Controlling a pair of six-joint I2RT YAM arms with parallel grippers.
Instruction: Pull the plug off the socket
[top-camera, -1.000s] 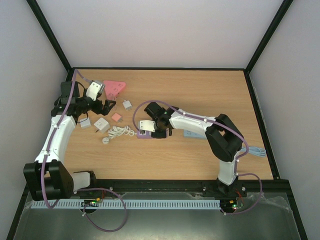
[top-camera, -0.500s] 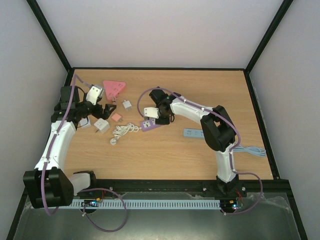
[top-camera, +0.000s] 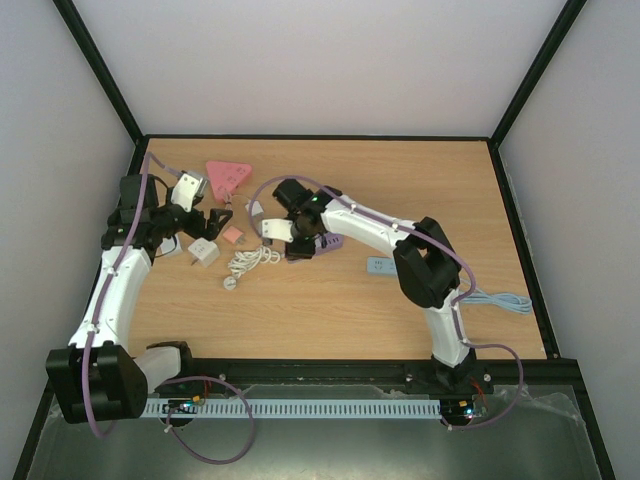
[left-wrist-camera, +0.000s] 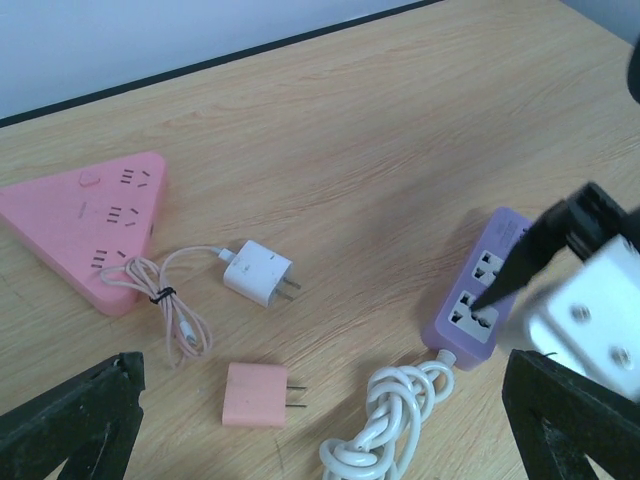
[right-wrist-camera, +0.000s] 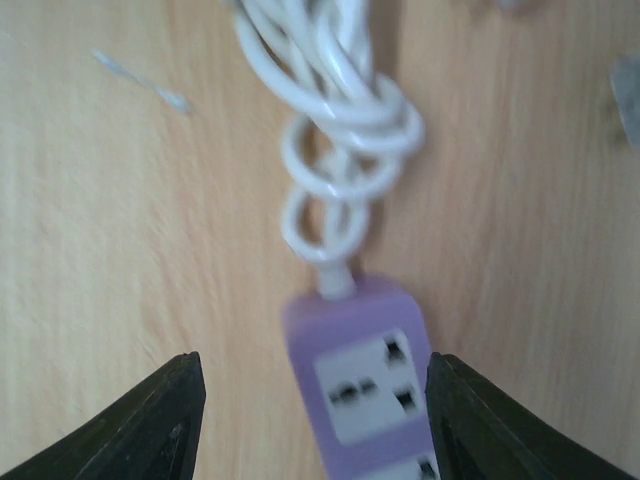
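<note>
A purple power strip (top-camera: 331, 241) lies mid-table with its coiled white cable (top-camera: 250, 262) trailing left. My right gripper (top-camera: 303, 247) is open just above the strip's cable end. In the right wrist view its fingers (right-wrist-camera: 165, 420) straddle the strip (right-wrist-camera: 365, 395) with a gap on the left side, and the cable (right-wrist-camera: 335, 130) lies ahead. The sockets I can see hold no plug. My left gripper (top-camera: 218, 216) is open and empty, hovering to the left. The left wrist view shows the strip (left-wrist-camera: 480, 295), the cable (left-wrist-camera: 395, 425) and my left gripper (left-wrist-camera: 322, 400).
A pink triangular socket block (top-camera: 228, 176), a white plug (top-camera: 255, 208), a pink plug (top-camera: 232, 235) and a white cube adaptor (top-camera: 203, 251) lie near the left gripper. A pale blue strip (top-camera: 382, 266) lies to the right, its cable running off to the table's right edge.
My right gripper has swung left and toward the back. The purple strip has shifted up and to the right and turned. The left arm has barely moved.
</note>
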